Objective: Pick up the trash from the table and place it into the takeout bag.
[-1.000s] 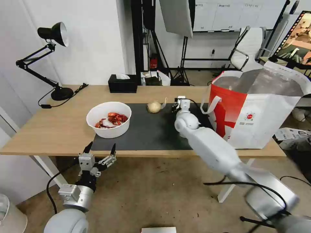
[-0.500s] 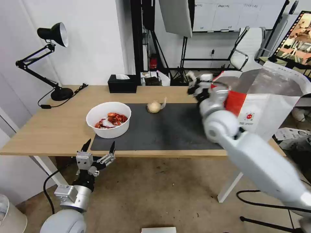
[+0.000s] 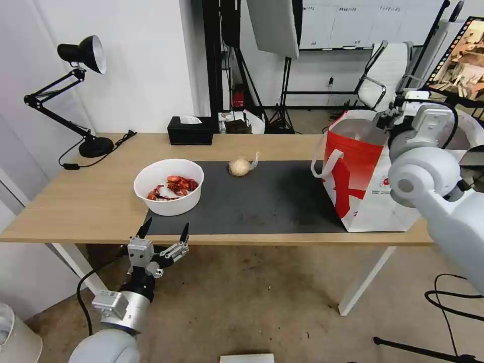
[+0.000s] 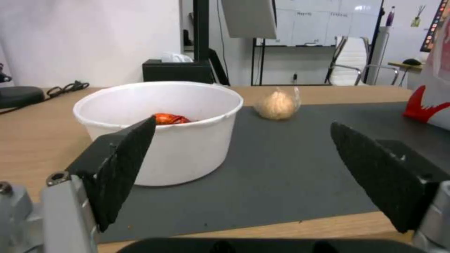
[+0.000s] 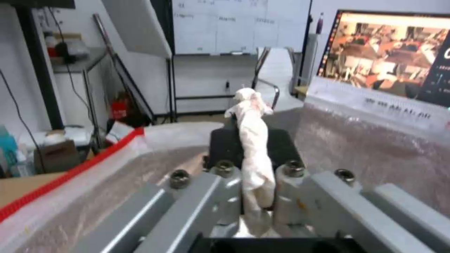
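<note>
My right gripper (image 3: 395, 109) hangs over the open mouth of the red-and-white takeout bag (image 3: 370, 176), which stands at the table's right end. In the right wrist view the gripper (image 5: 253, 154) is shut on a crumpled white tissue (image 5: 249, 109), with the bag's silver lining (image 5: 375, 147) below. The white bowl of red shells (image 3: 169, 186) sits on the dark mat (image 3: 262, 201), and the beige knotted bag (image 3: 240, 166) lies at the mat's far edge. My left gripper (image 3: 164, 233) is open above the table's (image 3: 85, 201) front edge, facing the bowl (image 4: 159, 123) and the beige bag (image 4: 277, 104).
A black tissue box (image 3: 190, 130) sits at the table's far edge and a black desk lamp (image 3: 83, 96) at the far left. Stands, a white chair (image 3: 388, 75) and a monitor fill the room behind.
My right arm has swung from the mat, near the beige bag, up and rightward to above the takeout bag's opening. The left gripper has barely shifted.
</note>
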Controlling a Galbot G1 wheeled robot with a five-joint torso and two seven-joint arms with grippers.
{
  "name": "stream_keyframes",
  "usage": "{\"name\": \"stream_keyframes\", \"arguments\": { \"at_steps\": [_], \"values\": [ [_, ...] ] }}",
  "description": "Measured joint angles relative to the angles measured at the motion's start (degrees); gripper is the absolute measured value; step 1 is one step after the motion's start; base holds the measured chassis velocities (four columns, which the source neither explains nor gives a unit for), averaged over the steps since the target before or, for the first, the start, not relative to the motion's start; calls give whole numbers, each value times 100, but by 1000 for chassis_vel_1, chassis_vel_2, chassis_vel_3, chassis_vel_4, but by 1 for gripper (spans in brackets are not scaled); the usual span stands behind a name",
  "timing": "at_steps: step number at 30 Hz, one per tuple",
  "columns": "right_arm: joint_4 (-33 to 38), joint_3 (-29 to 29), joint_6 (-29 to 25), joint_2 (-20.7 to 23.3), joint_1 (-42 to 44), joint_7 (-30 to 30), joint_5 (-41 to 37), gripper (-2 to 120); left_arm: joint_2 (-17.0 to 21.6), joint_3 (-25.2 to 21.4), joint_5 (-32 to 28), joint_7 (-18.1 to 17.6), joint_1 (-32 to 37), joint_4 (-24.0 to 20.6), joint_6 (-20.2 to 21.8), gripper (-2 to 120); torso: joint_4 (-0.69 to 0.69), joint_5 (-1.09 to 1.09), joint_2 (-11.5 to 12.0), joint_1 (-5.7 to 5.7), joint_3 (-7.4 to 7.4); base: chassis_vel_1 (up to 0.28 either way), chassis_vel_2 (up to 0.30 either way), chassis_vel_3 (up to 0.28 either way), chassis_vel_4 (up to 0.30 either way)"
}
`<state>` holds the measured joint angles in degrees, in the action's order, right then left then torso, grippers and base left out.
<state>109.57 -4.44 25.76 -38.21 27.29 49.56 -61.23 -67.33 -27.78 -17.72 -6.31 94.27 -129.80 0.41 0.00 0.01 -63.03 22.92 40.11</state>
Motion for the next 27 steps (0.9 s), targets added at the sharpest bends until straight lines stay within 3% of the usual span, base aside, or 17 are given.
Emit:
{"name": "stream_keyframes", "arguments": {
  "at_steps": [12,15,17,18,19,20,22,23,25,27],
  "values": [
    [36,-26,135,76,45,-75,-125,54,-2,4,7,-1,8,-87,78,100,0,-1,0,0,0,0,0,0,0],
    [159,-139,-73,121,170,-383,-135,66,-9,14,9,-3,9,-117,77,100,1,-1,0,0,0,0,0,0,0],
    [197,-173,-156,133,208,-479,-143,68,-8,16,8,-3,9,-128,77,100,1,-1,0,0,0,0,0,0,0],
    [238,-220,-261,148,263,-601,-156,74,-5,17,8,-3,9,-138,76,100,1,-2,0,0,0,0,0,0,0],
    [432,-420,-638,218,547,-1110,-196,83,9,17,6,-5,-6,-166,71,100,1,-2,0,0,0,0,0,0,0],
    [432,-420,-638,218,547,-1110,-196,83,9,17,6,-5,-6,-166,71,100,1,-2,0,0,0,0,0,0,0],
    [873,-762,-1263,400,1304,-2046,-190,91,-3,19,3,-10,-43,-167,7,100,-1,-1,0,0,-1,0,0,0,0],
    [873,-762,-1263,400,1304,-2046,-190,91,-3,19,3,-10,-43,-167,7,100,-1,-1,0,0,-1,0,0,0,0],
    [1198,-907,-1850,459,1964,-2823,-2,99,-79,32,24,-9,-36,-154,-62,100,-1,-1,0,0,-1,0,0,0,0],
    [1276,-936,-2025,429,2165,-3078,103,100,-123,29,44,-10,-10,-156,-79,100,-1,-1,0,0,-1,0,0,0,0]
  ]
}}
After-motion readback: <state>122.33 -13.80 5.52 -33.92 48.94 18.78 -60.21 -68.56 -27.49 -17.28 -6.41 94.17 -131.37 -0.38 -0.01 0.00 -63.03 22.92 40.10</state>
